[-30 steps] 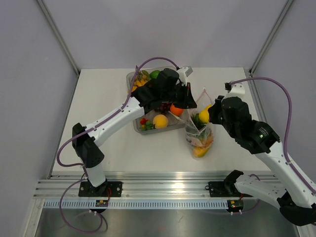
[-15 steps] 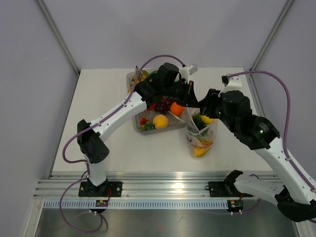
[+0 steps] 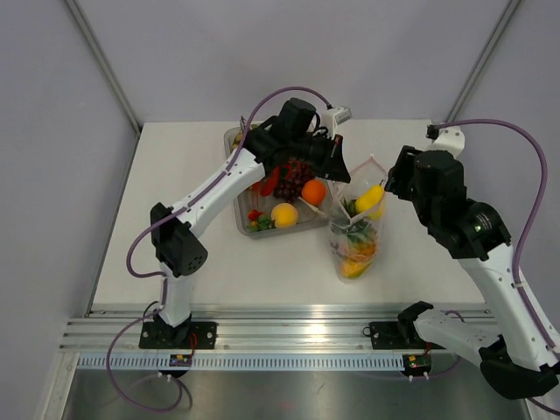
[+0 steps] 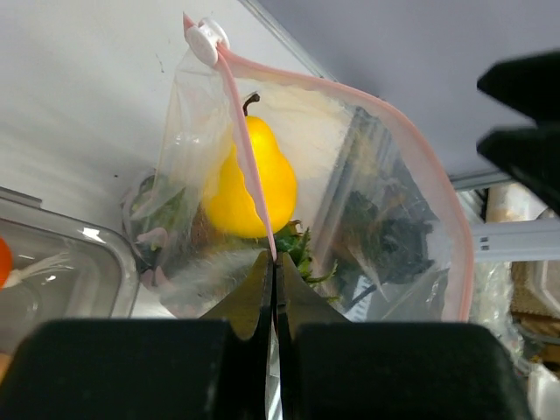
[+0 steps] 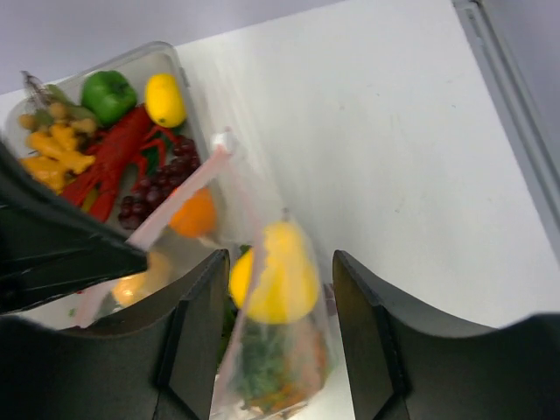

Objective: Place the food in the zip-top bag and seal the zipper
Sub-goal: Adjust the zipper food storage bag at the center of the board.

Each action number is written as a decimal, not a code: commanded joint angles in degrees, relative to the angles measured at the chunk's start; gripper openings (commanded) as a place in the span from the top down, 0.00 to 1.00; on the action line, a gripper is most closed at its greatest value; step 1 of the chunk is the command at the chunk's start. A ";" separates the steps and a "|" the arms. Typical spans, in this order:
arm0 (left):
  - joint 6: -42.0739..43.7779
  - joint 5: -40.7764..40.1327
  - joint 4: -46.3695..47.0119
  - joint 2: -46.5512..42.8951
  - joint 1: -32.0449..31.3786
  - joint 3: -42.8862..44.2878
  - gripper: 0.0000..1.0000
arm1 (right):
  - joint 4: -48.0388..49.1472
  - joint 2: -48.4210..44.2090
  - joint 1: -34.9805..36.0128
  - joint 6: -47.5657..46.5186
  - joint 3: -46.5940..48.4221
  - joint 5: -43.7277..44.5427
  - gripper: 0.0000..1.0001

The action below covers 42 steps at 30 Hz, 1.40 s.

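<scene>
I see the bag (image 3: pixel 354 232) standing upright, mouth up (pear (image 4: pixel 254 179) inside); left tool (image 4: pixel 273 262) pinches its zipper (image 4: pixel 241 140), right tool (image 5: pixel 278 262) gapes.

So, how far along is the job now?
Partly done: a yellow pear and some other food sit in the bag. In hand: the left gripper pinches the pink zipper strip, holding the mouth open; the right gripper is open and empty above it. Left: grapes, an orange and more lie in the tray, and the bag is not sealed.
</scene>
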 commanded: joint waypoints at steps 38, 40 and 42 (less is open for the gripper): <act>35.44 10.93 -14.82 -2.82 8.51 11.74 1.00 | 30.34 25.92 -34.44 -23.10 -3.31 -95.75 0.36; 34.91 10.76 -13.95 -2.38 8.59 12.26 1.00 | 30.25 23.46 -33.91 -24.44 -5.77 -94.77 0.36; 34.20 11.10 -13.24 -1.94 8.77 12.62 1.00 | 29.38 22.31 -33.90 -25.40 -6.83 -94.25 0.36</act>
